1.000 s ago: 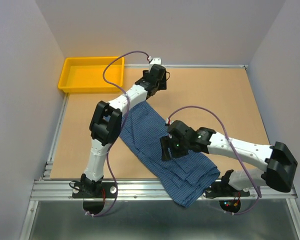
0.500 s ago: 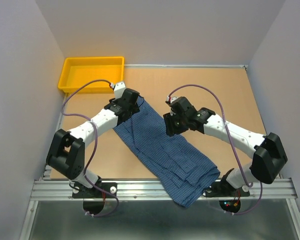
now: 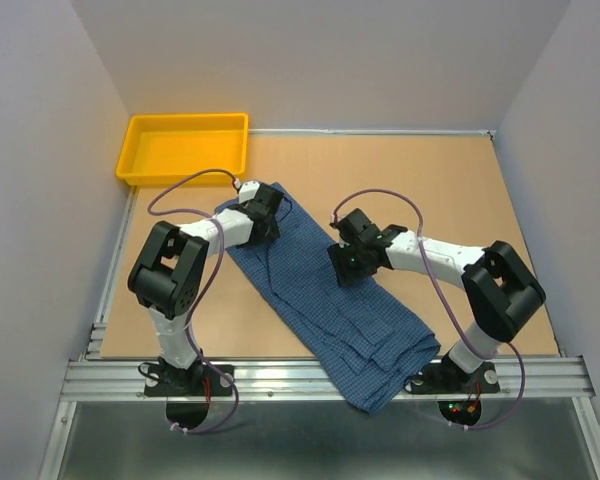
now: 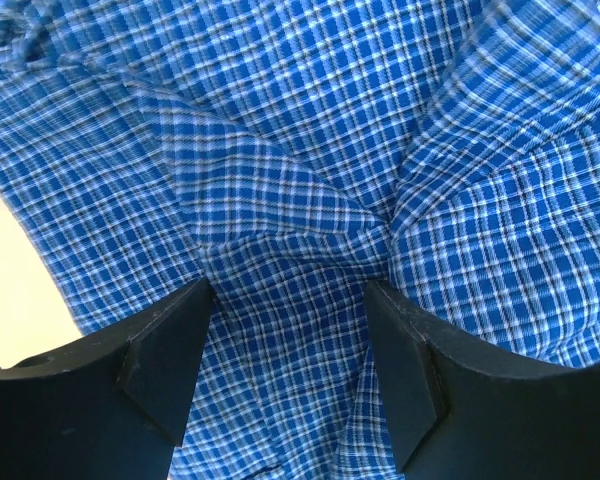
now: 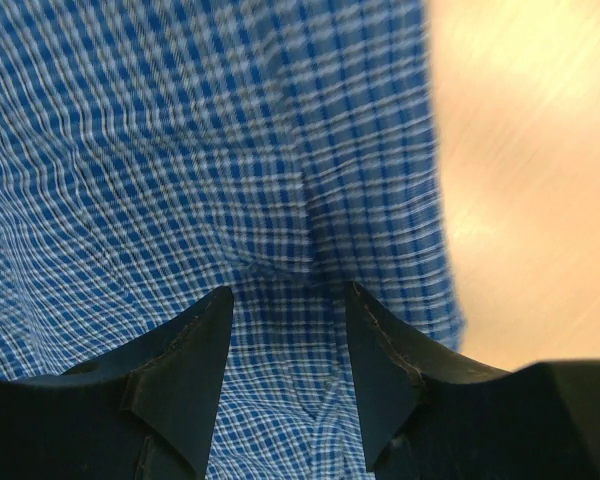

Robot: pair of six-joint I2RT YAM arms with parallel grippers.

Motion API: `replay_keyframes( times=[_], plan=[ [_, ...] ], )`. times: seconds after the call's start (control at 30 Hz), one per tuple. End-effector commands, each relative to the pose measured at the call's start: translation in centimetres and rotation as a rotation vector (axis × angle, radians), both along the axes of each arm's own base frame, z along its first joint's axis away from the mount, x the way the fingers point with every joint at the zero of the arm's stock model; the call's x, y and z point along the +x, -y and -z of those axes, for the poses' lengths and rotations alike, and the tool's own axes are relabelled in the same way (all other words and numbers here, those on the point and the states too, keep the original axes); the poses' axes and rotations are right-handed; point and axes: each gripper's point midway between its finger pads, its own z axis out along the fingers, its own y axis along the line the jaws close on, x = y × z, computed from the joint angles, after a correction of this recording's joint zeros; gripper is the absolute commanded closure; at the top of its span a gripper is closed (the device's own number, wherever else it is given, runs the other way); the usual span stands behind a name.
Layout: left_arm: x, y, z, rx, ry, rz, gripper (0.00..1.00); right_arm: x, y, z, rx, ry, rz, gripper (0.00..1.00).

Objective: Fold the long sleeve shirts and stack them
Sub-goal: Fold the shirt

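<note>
We see the brown table (image 3: pixel 440 180) stretching out on every side of both sets of jaws. The blue checked shirt (image 3: pixel 320 290) lies on it in a long slanted band. Its far end sits under the left gripper (image 3: pixel 265 215), and its near end hangs over the table's front edge, well behind both jaws. The far right edge of the shirt lies under the right gripper (image 3: pixel 348 262).

A yellow tray (image 3: pixel 180 178) sits in the far left corner of the table, beyond the left jaws and apart from the cloth.

In the left wrist view, the left gripper (image 4: pixel 285 300) presses down on the shirt (image 4: pixel 310 150). Its jaws are parted, and a puckered ridge of cloth is gathered between the two tips, with creases fanning out ahead of them. Bare table shows to the left of the jaws.

In the right wrist view, the right gripper (image 5: pixel 288 300) also has its jaws released. They straddle a soft crease in the shirt (image 5: pixel 180 150), whose edge runs just to the right of the jaws, with table past it.
</note>
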Motion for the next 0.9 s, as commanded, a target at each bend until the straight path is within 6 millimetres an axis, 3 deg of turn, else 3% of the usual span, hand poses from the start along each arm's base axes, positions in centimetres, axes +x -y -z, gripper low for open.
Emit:
replay_keyframes(
  times=[0.0,0.07,0.1,0.13,0.2,0.23,0.27,0.3,0.33,0.37,0.4,0.43,0.47,0.5,0.57,0.6,0.7,0.73,0.77,0.83,0.87],
  plan=[
    [2.3,3.3,-0.5,-0.029,0.015,0.135,0.26,-1.8,0.4,1.3,0.040,-0.051,0.061,0.46],
    [3.8,5.5,-1.6,-0.046,0.047,0.180,0.26,-2.4,0.6,0.6,0.068,-0.051,0.091,0.46],
    [4.0,6.4,-1.1,-0.050,0.034,0.207,0.26,-2.8,0.8,0.6,0.075,-0.056,0.105,0.47],
    [5.4,7.8,-2.3,-0.066,0.069,0.230,0.26,-3.5,1.1,0.4,0.097,-0.070,0.140,0.48],
    [6.1,9.8,-1.8,-0.076,0.065,0.277,0.26,-4.5,1.4,0.4,0.121,-0.094,0.177,0.48],
    [7.5,11.5,-3.2,-0.102,0.102,0.313,0.26,-5.3,1.7,0.8,0.133,-0.120,0.217,0.48],
    [8.1,12.4,-3.3,-0.109,0.112,0.336,0.26,-5.6,1.9,0.7,0.143,-0.125,0.235,0.48],
    [8.7,13.7,-2.3,-0.121,0.103,0.369,0.26,-5.5,1.8,-0.1,0.175,-0.101,0.252,0.46],
    [10.7,15.2,-4.2,-0.143,0.159,0.387,0.26,-5.6,2.2,-0.2,0.173,-0.087,0.260,0.46],
    [11.9,15.9,-4.6,-0.134,0.180,0.412,0.26,-5.1,2.4,-0.5,0.168,-0.057,0.272,0.46],
    [12.7,15.9,-2.7,-0.095,0.149,0.413,0.26,-4.4,2.7,-1.6,0.172,-0.006,0.275,0.46],
    [14.0,16.3,-3.3,-0.082,0.167,0.413,0.26,-3.9,2.6,-2.3,0.180,0.020,0.276,0.46],
    [16.6,17.5,-7.0,-0.097,0.259,0.418,0.26,-2.8,2.1,-3.9,0.207,0.062,0.273,0.46],
    [17.5,17.5,-6.3,-0.082,0.252,0.412,0.25,-2.3,1.7,-4.9,0.220,0.085,0.258,0.46],
    [20.2,17.3,-10.2,-0.118,0.347,0.389,0.25,-1.1,0.9,-6.6,0.244,0.122,0.244,0.46],
    [21.3,16.2,-12.2,-0.141,0.392,0.360,0.25,0.2,0.4,-8.0,0.260,0.151,0.238,0.46],
    [21.4,13.7,-14.8,-0.169,0.431,0.292,0.25,3.2,1.2,-9.6,0.286,0.173,0.268,0.46],
    [20.8,12.7,-18.4,-0.201,0.491,0.260,0.25,4.8,1.1,-11.2,0.317,0.197,0.257,0.46],
    [19.3,10.9,-19.6,-0.201,0.503,0.230,0.25,6.9,1.5,-12.2,0.347,0.203,0.252,0.46],
    [17.0,9.5,-20.0,-0.193,0.495,0.220,0.25,9.0,1.9,-13.4,0.376,0.218,0.240,0.46],
    [14.5,8.6,-19.8,-0.202,0.476,0.229,0.25,10.9,1.9,-14.7,0.415,0.225,0.227,0.46]
  ],
)
